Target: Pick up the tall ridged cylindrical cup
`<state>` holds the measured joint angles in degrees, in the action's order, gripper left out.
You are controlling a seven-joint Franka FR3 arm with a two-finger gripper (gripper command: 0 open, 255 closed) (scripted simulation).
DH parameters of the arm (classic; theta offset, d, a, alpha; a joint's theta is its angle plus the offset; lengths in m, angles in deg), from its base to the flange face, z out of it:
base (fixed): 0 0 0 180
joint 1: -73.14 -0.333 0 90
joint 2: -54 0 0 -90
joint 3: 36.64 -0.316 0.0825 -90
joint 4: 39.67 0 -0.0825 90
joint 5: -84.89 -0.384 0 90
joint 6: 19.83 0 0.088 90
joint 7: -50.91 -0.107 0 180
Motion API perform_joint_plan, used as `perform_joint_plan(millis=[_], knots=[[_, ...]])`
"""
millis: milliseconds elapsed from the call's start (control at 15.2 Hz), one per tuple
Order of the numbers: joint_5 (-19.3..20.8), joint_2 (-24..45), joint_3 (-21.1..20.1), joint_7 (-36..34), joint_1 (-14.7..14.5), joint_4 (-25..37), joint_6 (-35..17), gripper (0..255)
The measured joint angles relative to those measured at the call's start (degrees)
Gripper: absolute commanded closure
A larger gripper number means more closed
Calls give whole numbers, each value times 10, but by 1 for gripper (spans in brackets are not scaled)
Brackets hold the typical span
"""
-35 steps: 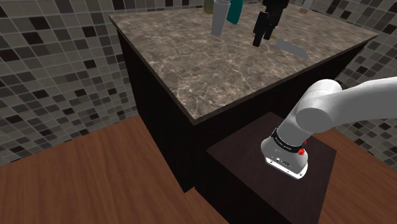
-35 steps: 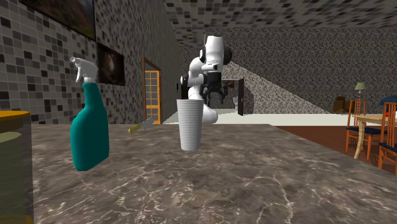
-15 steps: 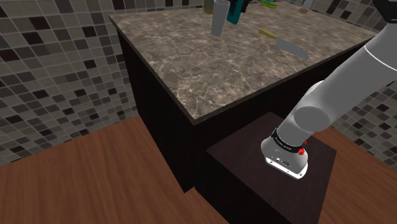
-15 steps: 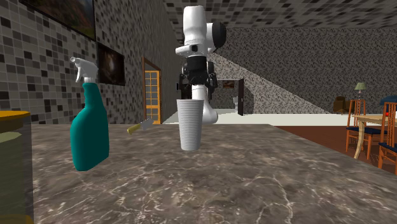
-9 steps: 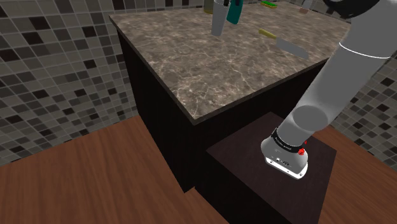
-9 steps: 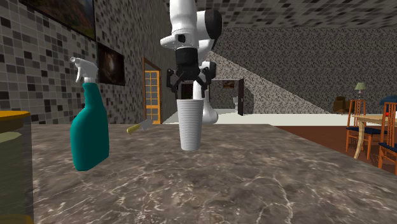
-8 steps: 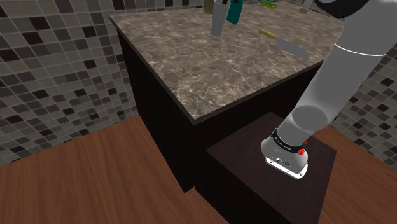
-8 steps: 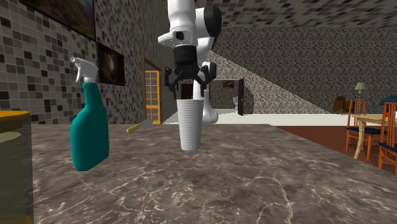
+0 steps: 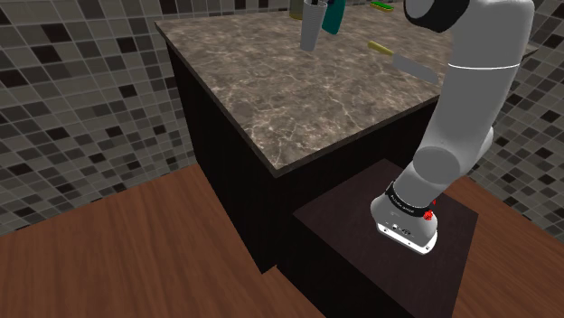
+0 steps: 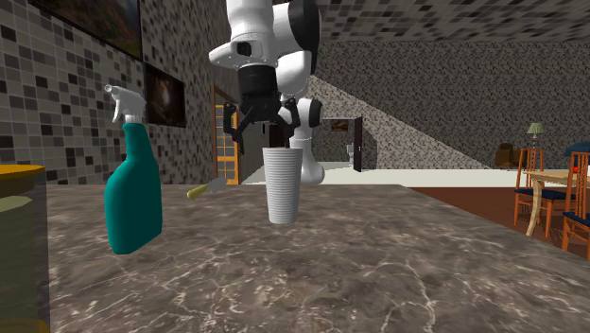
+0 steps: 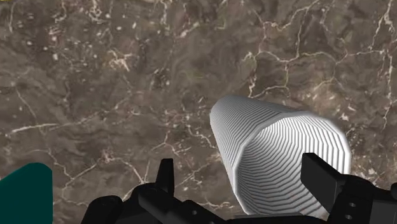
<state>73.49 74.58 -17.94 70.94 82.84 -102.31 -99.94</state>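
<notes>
Gripper point(image 10: 262, 135), all black, two-fingered: fingers point(image 11: 166, 177) spread wide and clasping nothing, pointed downward and hanging just above the mouth of the ridged cup point(image 10: 284, 184), a little off toward the second exterior view's left. Ridged cup, tall, white, cylindrical, open-topped: stands upright on the marble counter point(image 10: 378, 274); in the wrist view the right finger is over its mouth point(image 11: 289, 162), the left finger outside it. Spray bottle point(image 10: 132, 194), teal body with white trigger head: upright on the counter, apart from the cup on the second exterior view's left. Knife point(image 9: 404, 60), yellow-green handle and grey blade: flat on the counter, well apart from the cup, toward the arm's side. Arm point(image 9: 474, 86), white with dark joints: rises from the stand point(image 9: 348, 239), a dark box set against the counter's dark front on a wooden floor point(image 9: 108, 253). Dining table point(image 10: 558, 180) with wooden chairs: far off at the second exterior view's right.
</notes>
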Motion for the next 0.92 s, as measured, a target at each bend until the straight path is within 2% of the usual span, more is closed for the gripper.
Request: perform_joint_plan(millis=[264,330,924], knots=[[5,-14,0,3,-7,-52,-38,0],[6,-17,0,2,-8,-58,-42,255],[7,-20,0,2,-10,-65,-46,255]])
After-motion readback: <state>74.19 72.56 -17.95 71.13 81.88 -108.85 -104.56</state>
